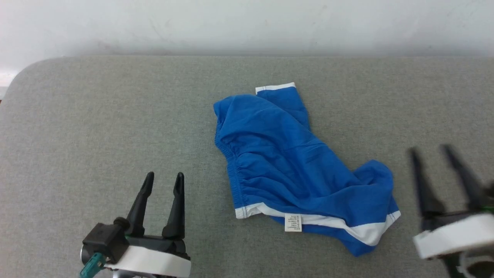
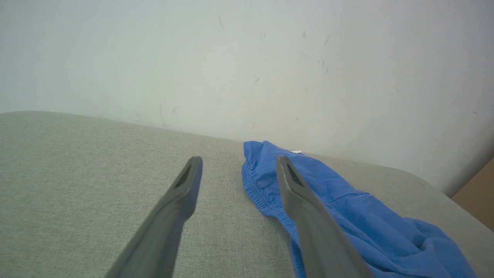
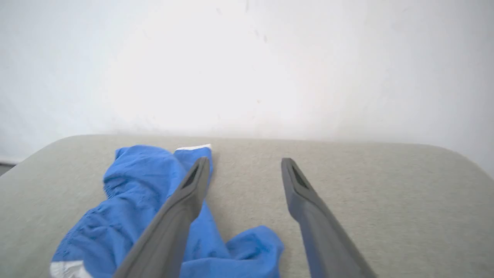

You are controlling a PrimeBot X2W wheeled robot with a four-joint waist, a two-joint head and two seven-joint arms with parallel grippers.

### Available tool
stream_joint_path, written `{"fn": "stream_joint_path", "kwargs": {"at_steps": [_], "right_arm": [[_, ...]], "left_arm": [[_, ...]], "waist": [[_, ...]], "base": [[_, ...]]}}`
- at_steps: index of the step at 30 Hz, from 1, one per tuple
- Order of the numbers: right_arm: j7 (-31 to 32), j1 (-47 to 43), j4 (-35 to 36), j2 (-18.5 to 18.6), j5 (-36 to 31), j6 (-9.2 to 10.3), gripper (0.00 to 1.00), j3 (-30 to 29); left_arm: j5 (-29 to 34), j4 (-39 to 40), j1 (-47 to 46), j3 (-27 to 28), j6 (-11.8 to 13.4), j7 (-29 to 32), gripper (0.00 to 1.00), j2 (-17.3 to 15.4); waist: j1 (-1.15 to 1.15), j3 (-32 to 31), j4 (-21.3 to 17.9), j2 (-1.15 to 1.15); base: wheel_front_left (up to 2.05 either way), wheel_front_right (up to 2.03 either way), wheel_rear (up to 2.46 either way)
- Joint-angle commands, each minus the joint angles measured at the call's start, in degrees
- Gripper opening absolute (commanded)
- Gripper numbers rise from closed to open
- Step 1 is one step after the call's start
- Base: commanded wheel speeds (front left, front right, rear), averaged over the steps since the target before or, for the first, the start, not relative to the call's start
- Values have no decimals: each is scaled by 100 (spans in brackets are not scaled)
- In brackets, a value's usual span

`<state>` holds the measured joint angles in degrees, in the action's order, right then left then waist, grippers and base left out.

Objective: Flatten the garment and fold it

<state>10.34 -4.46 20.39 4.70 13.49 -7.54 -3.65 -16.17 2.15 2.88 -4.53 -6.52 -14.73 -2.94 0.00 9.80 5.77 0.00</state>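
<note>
Bright blue shorts, the garment [image 1: 293, 166], lie crumpled in the middle of my grey padded worktop [image 1: 96, 116], in front of a pale wall [image 1: 247, 23]. The gathered waistband [image 1: 232, 173] faces my left side. One white-trimmed leg hem [image 1: 274, 87] points toward the wall, and a small white care label [image 1: 293, 222] shows at the near edge.

My left gripper [image 1: 164, 177] sits low at the near left with its fingers spread wide and nothing in them. It is near the waistband but apart from the cloth. My right gripper [image 1: 430, 150], blurred in the head view, stands just beside the garment's right end, also wide open and empty.

From my left wrist, the garment [image 2: 347, 208] lies ahead and to the right, partly behind one finger. From my right wrist, the garment [image 3: 131, 193] lies to the left, partly behind one finger.
</note>
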Motion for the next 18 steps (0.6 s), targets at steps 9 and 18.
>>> {"fn": "stream_joint_path", "kwargs": {"at_steps": [9,18], "right_arm": [[-2295,-512,-1043,-179,48,5,100,-916],[-2511,-260,-1442,-181,18,5,100,-930]], "left_arm": [[-137,258,445,2,35,-27,100,6],[-764,344,-82,-751,-37,1419,100,-125]], "waist": [[0,20,-59,0],[0,166,51,0]], "base": [[0,0,0],[0,0,0]]}}
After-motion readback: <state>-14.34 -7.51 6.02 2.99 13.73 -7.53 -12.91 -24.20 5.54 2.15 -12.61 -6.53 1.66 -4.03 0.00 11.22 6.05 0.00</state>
